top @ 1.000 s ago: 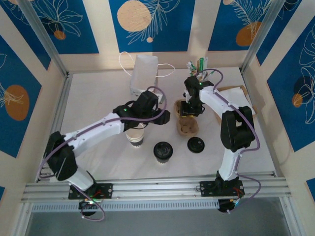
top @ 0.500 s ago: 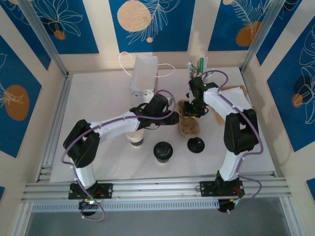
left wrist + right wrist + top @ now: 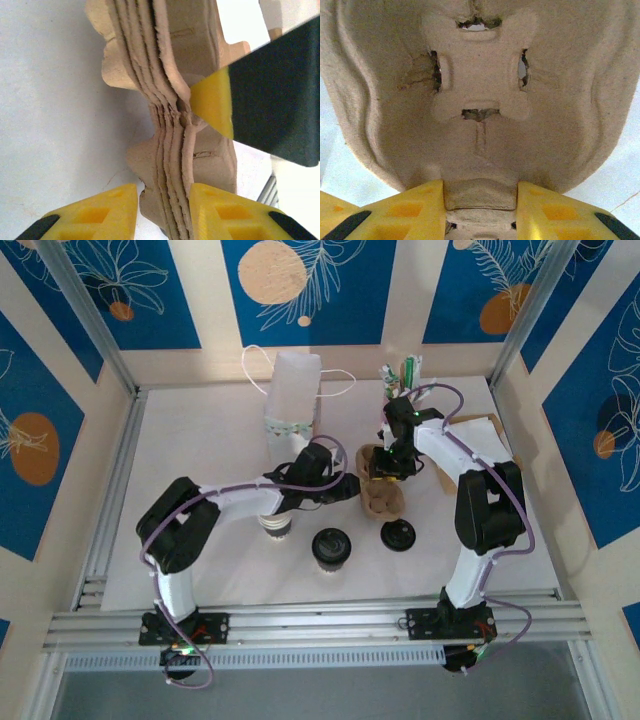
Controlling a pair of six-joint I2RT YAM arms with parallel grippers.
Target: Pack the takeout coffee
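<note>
The takeout coffee [image 3: 332,547], a small cup under a round black lid, stands on the table in front of the arms, and neither gripper touches it. A stack of brown pulp cup carriers [image 3: 383,500] lies behind it. My right gripper [image 3: 388,468] comes down onto the stack's far end. In the right wrist view that gripper [image 3: 480,205] is shut on a raised ridge of the top carrier [image 3: 480,65]. My left gripper [image 3: 350,483] reaches the stack from the left. In the left wrist view it [image 3: 162,210] is partly shut, straddling the layered carrier edges [image 3: 170,75], with one finger [image 3: 225,210] against the top layer.
A lidless cream cup [image 3: 275,523] stands under my left forearm. A loose black lid [image 3: 398,534] lies right of the coffee. A white bag [image 3: 293,390] stands at the back, with a holder of small items [image 3: 400,375] and brown paper [image 3: 480,435] to its right.
My left arm has lowered its gripper to the carrier stack. My right gripper stayed almost still on the stack.
</note>
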